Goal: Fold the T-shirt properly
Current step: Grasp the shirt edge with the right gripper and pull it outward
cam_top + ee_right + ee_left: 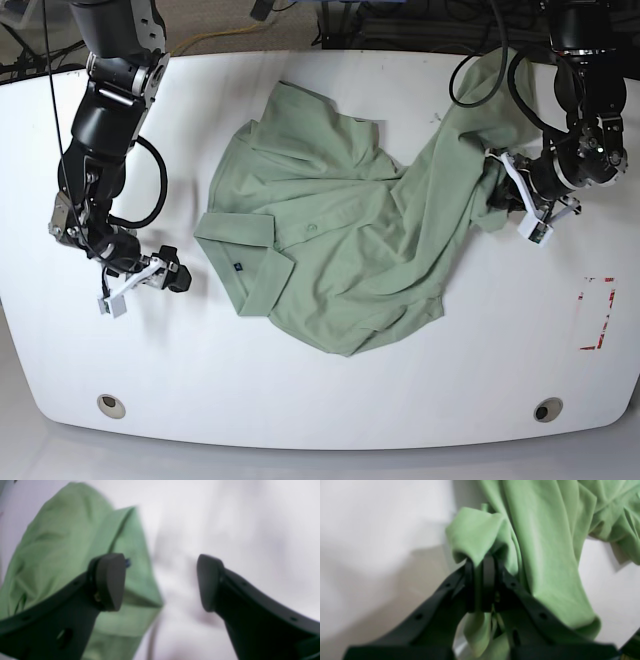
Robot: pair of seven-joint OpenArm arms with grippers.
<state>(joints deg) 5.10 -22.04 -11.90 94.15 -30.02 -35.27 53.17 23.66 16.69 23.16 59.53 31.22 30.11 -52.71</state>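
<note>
Pale sage-green knit T-shirt point(330, 230), plain, small dark label at collar. Matte black gripper fingers point(110, 580). Glossy white table point(300, 400); red-striped marker point(597, 312) beyond left gripper point(481, 562).

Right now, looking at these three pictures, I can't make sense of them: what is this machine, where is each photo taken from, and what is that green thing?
This is a robot with two arms working over a white table. One picture looks down from above and shows everything. The other two come from small cameras on each arm's wrist, so you see black pincers up close.

The green thing is the T-shirt, a pale green collared shirt lying rumpled on the table, which the robot is meant to fold.

Left and right are the robot's own, so they appear swapped from above. The left gripper, on that picture's right, is pinched shut on a bunched edge of the shirt; its wrist view shows cloth squeezed between the pincers. The right gripper stands open and holds nothing; from above it sits apart from the shirt.
</note>
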